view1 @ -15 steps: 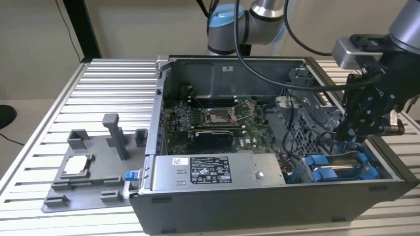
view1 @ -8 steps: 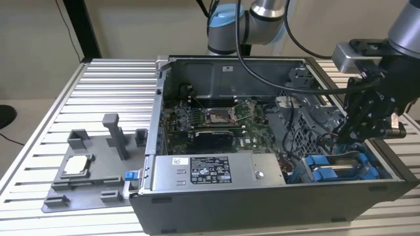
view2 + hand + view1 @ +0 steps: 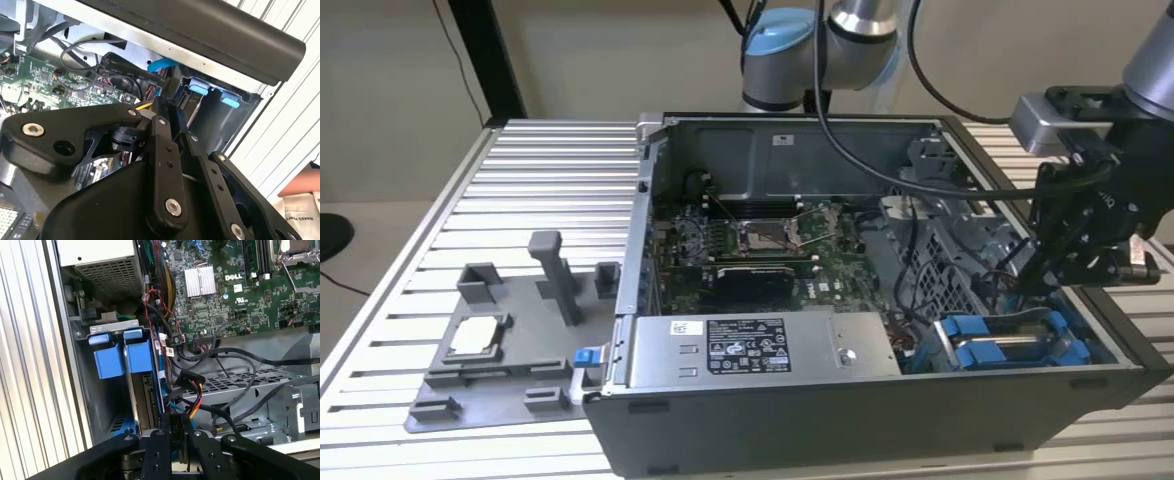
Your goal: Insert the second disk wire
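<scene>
Hand gripping disk wire, blue caddies beside

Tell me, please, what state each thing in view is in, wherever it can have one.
computer case, lying open with its inside exposed.
gripper, shut on the disk wire, down inside the case.
disk wire, pinched at its plug end beside the blue drive carriers; whether it is seated is hidden.
blue drive carriers, side by side in their bay.
</scene>
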Controlling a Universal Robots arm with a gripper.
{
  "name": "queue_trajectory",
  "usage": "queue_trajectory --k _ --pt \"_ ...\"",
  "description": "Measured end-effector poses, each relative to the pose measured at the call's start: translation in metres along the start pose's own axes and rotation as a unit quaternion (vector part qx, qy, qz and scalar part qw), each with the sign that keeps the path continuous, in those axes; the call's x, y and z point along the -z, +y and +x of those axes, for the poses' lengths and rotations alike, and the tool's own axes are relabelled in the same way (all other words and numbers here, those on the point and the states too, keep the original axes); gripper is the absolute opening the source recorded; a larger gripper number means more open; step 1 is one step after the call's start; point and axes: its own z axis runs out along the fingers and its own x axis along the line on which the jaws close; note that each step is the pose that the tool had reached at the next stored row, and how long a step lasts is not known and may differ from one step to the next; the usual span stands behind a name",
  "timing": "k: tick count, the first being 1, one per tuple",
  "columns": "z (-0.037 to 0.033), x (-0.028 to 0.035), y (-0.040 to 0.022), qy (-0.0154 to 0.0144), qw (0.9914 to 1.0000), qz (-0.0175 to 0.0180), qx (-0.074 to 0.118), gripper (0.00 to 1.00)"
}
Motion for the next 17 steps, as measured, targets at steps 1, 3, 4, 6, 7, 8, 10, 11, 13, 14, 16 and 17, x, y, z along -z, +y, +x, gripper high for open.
queue_trajectory --k 1,3,4,6,7,8,10,11,13,14,16,17 --pt "0.0002 -0.0003 -0.0004 0.0 1.0 0.0 0.002 0.0" --pt "0.0008 -0.0011 -0.0009 -0.0001 0.99997 -0.0002 0.008 0.0" --pt "0.001 -0.0016 -0.0012 -0.0002 0.99994 -0.0003 0.011 0.0" --pt "0.0017 -0.0024 -0.0016 -0.0002 0.99984 -0.0005 0.018 0.0" --pt "0.0023 -0.0027 -0.0017 -0.0001 0.99978 -0.0005 0.021 0.0" --pt "0.0029 -0.0032 -0.0018 -0.0002 0.99972 -0.0006 0.024 0.0" --pt "0.0049 -0.0039 -0.0022 -0.0003 0.9996 -0.0008 0.028 0.0" --pt "0.0062 -0.0043 -0.0024 -0.0004 0.99955 -0.0008 0.03 0.0" --pt "0.0086 -0.0047 -0.0028 -0.0003 0.99946 -0.0009 0.033 0.0" --pt "0.01 -0.0049 -0.003 -0.0004 0.99941 -0.0009 0.034 0.0" --pt "0.0127 -0.005 -0.0032 -0.0005 0.99925 -0.001 0.039 0.0" --pt "0.0137 -0.005 -0.003 -0.0005 0.99916 -0.001 0.041 0.0"
